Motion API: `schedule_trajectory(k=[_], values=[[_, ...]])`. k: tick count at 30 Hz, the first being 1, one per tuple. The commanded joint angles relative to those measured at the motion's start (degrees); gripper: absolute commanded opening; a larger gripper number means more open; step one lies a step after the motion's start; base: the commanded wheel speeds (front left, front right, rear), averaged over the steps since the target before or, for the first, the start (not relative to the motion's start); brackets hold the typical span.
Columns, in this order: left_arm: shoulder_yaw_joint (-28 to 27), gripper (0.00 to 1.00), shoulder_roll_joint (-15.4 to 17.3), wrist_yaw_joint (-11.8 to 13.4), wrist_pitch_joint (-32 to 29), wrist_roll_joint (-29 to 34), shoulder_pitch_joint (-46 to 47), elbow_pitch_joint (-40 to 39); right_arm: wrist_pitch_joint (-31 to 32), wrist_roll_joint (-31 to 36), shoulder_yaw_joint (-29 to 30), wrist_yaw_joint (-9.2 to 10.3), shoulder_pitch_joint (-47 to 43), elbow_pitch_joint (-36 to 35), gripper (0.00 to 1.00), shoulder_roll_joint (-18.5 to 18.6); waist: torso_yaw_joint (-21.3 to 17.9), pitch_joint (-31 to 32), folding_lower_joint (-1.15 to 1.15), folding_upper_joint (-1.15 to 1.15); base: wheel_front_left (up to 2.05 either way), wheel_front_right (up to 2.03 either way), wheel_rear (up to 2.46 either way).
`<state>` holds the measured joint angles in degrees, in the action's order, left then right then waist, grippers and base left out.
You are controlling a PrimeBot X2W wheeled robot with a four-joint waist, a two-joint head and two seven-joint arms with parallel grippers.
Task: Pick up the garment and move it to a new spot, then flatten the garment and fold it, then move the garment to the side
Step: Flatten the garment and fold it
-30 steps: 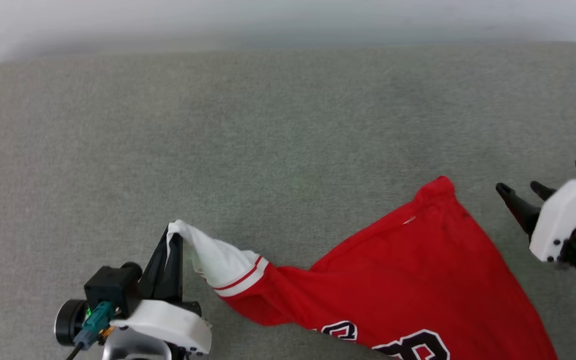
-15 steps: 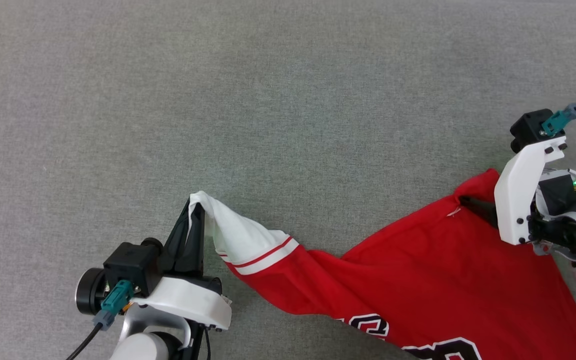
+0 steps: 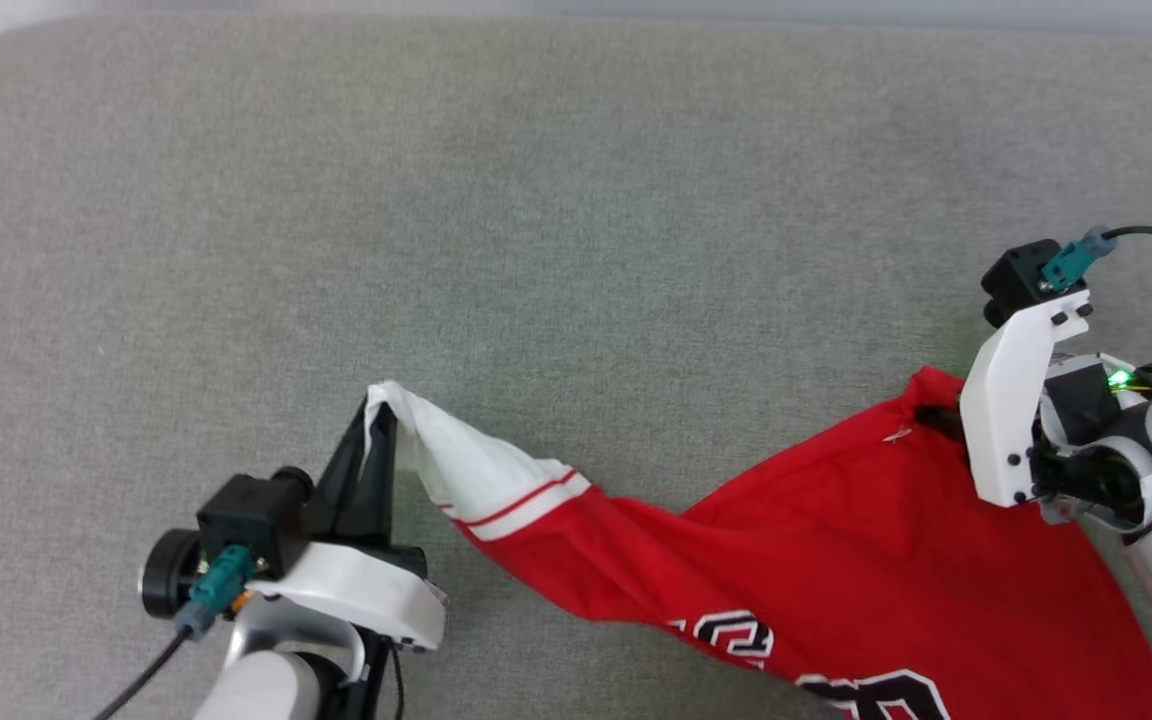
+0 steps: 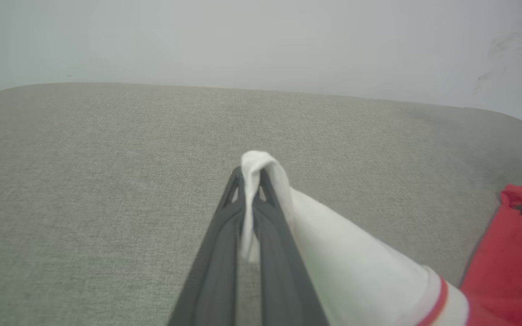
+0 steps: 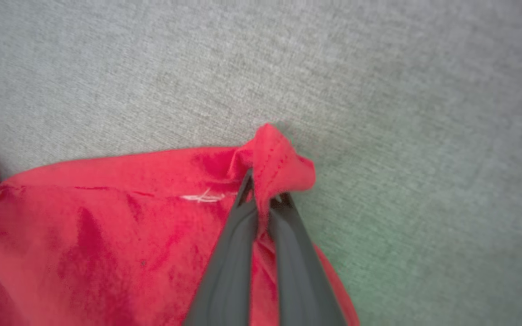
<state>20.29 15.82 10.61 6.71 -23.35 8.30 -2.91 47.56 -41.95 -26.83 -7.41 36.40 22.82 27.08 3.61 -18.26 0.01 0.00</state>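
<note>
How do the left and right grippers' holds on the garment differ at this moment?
The left gripper pinches the white sleeve's tip; the right gripper pinches a red corner of the garment. In the head view the left gripper's fingers show plainly, the right gripper's mostly hide behind its white bracket. Both are shut on fabric.

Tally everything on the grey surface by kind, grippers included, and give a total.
Garments: 1, the red and white garment
Grippers: 2, the left gripper and the right gripper, each shut on the garment
Total: 3
</note>
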Motion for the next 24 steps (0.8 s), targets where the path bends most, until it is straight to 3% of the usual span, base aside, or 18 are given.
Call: schedule_trajectory(k=[1,13,19,24], values=[[-0.53,0.0,0.71,-0.24,-0.05,-0.23,1.01,0.23,-1.57,-0.18,-0.63,-0.13,0.62,0.17,0.0,0.05,-0.78,1.62,-0.01,0.0,0.0,0.0,0.0],[-3.72,0.0,4.09,-4.96,-3.84,-3.23,15.95,5.52,-13.22,5.86,3.64,-0.07,6.48,4.16,0.0,-2.33,-3.57,9.6,-0.01,0.0,0.0,0.0,0.0],[-4.03,0.0,2.72,-8.72,-6.76,-5.4,32.16,16.09,-18.75,9.15,7.84,-0.07,13.67,8.43,0.0,-5.05,-4.41,9.94,-0.01,0.0,0.0,0.0,0.0],[-5.13,0.0,2.66,-9.61,-6.05,-4.44,47.31,24.7,-24.7,10.79,9.74,-0.06,22.26,9.46,0.0,-6.62,-5.88,6.56,-0.01,0.0,0.0,0.0,0.0]])
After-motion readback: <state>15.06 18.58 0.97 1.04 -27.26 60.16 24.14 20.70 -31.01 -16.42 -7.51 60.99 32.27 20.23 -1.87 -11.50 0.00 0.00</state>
